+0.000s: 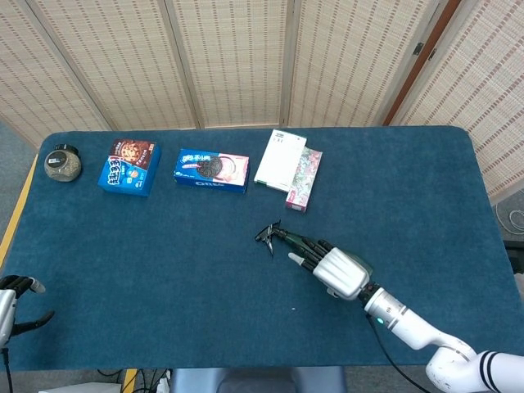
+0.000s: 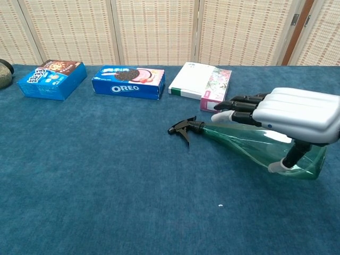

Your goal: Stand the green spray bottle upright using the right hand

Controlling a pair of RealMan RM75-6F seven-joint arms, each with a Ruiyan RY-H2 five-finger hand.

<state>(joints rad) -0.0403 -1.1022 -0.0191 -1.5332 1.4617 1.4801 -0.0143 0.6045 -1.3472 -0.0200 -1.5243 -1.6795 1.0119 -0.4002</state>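
The green spray bottle point(image 2: 245, 144) lies on its side on the blue table point(image 1: 164, 270), black nozzle point(image 1: 267, 236) pointing left. My right hand point(image 2: 291, 112) hovers flat over the bottle's body with its fingers stretched toward the neck. The thumb hangs down beside the wide base. In the head view the right hand point(image 1: 334, 268) covers most of the bottle, leaving only the neck and nozzle showing. It grips nothing. My left hand point(image 1: 11, 298) sits at the table's near left edge, fingers apart and empty.
Along the far side stand a round jar point(image 1: 62, 163), a blue cookie box point(image 1: 128, 168), an Oreo box point(image 1: 212, 170), a white box point(image 1: 280, 160) and a floral box point(image 1: 304, 178). The floral box point(image 2: 216, 90) lies just behind the bottle's neck.
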